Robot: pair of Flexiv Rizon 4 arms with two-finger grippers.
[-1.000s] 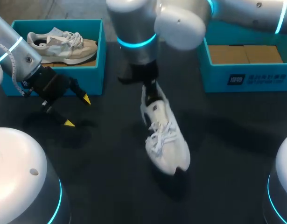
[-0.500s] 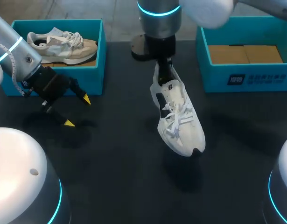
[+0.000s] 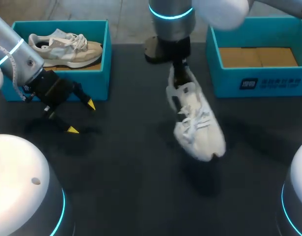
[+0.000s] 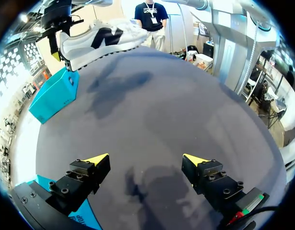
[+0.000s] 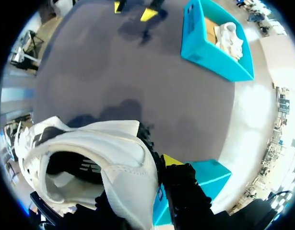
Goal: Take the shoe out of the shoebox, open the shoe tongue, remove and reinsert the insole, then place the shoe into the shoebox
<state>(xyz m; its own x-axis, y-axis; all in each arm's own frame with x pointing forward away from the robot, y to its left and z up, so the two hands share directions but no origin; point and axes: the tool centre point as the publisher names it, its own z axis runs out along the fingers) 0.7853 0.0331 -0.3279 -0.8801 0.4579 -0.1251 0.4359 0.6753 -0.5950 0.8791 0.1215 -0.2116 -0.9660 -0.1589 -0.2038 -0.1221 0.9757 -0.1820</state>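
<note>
A white sneaker hangs toe-down above the middle of the dark table, and my right gripper is shut on its heel collar. In the right wrist view the heel wall of the sneaker sits in my right gripper; one yellow tip shows outside and the other finger is hidden. My left gripper stands open and empty, low over the table in front of the left shoebox. From the left wrist, the open left gripper faces bare table with the held sneaker far ahead.
A second, beige-and-white sneaker lies in the left teal shoebox. The right teal shoebox at the back right holds only brown cardboard lining. In the right wrist view, the left shoebox lies ahead across the table.
My right arm has carried the hanging sneaker to the right, toward the right shoebox, and it has swung a little. My left arm and its open gripper have stayed put.
</note>
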